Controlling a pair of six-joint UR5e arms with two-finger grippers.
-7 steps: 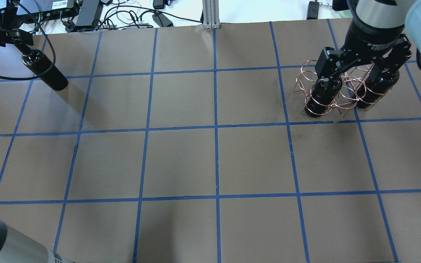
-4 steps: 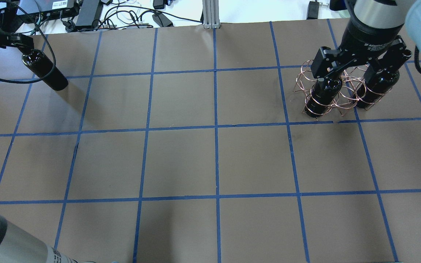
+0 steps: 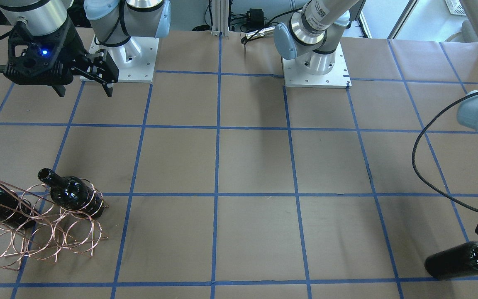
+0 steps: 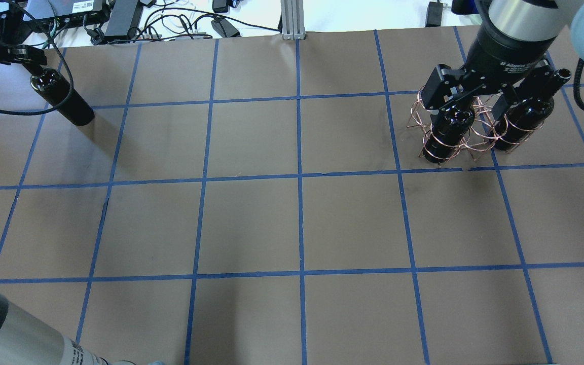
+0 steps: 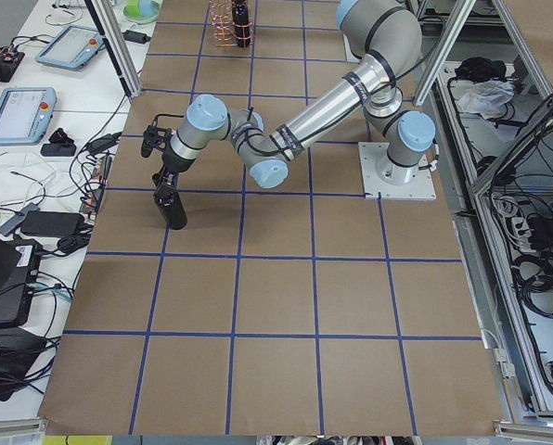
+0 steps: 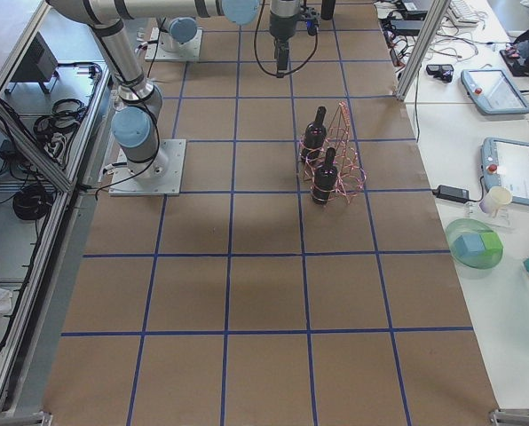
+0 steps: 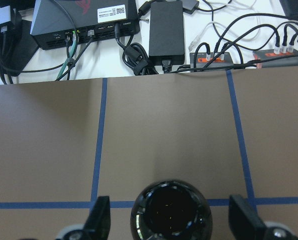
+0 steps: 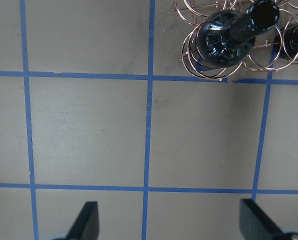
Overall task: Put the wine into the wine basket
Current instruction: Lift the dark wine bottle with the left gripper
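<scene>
Black glass, unlabelled: the wine (image 4: 63,100) stands on the table (image 4: 251,223) well apart from the basket (image 3: 62,234), at the opposite end of the table, on the robot's left side; it sits in none of the basket's loops. Left gripper (image 7: 169,202) sits over the wine's top; its fingers (image 7: 100,220) are spread wide to either side of the dark rounded shoulder, with a gap showing on each side; released, not gripping. The basket, made of copper wire loops, holds two bottles, both neck up: one (image 4: 444,133) in a loop on the side towards the wine; the other (image 4: 524,117) in a loop on the side away from it. Right gripper (image 4: 477,101) hangs raised off the table near the basket; in its wrist view the basket lies at the upper edge, outside the fingers (image 8: 89,220), which stand wide apart over bare paper; released, empty. A power brick (image 7: 166,30) and cables lie off the table edge beyond the wine, far from the basket.
</scene>
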